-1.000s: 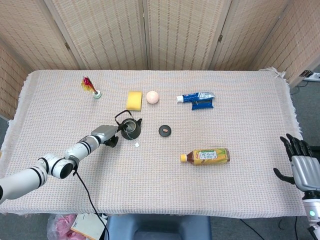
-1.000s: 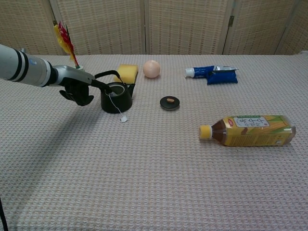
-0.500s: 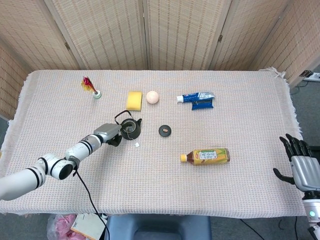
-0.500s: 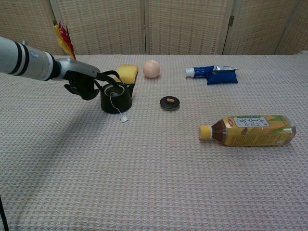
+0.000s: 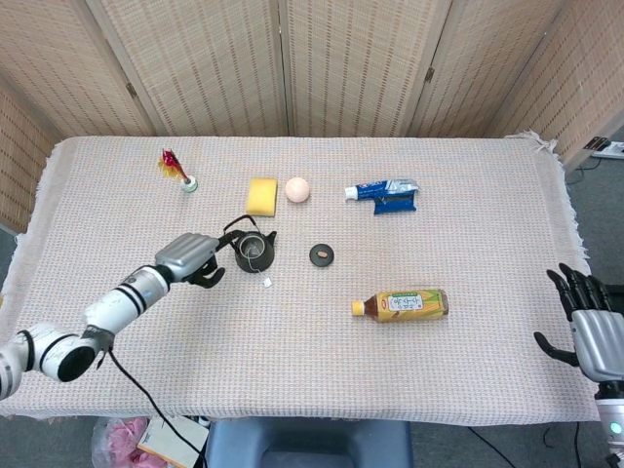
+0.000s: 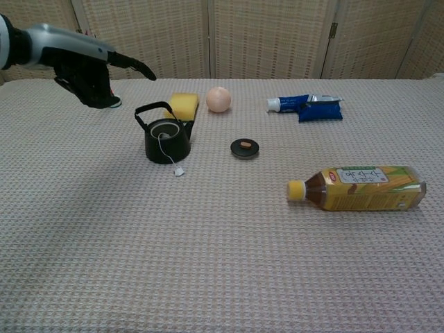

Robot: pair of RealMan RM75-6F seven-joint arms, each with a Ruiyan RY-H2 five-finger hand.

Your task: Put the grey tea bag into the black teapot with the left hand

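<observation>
Here, the left hand [image 6: 87, 66] hangs empty in the air, fingers [image 6: 142, 70] partly spread with one extended, holding nothing. Below and just beyond those fingertips sits the black teapot [image 6: 167, 141], the grey tea bag apparently inside it, since its string trails over the rim to a paper tag [image 6: 178, 171] on the table [image 6: 208, 263]. Farthest off, the right hand [image 5: 593, 331] waits open and idle past the table's edge.

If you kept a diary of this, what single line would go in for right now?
left hand: raised beside teapot, holds nothing | tea bag: string over teapot rim, tag on table | right hand: idle at table edge
</observation>
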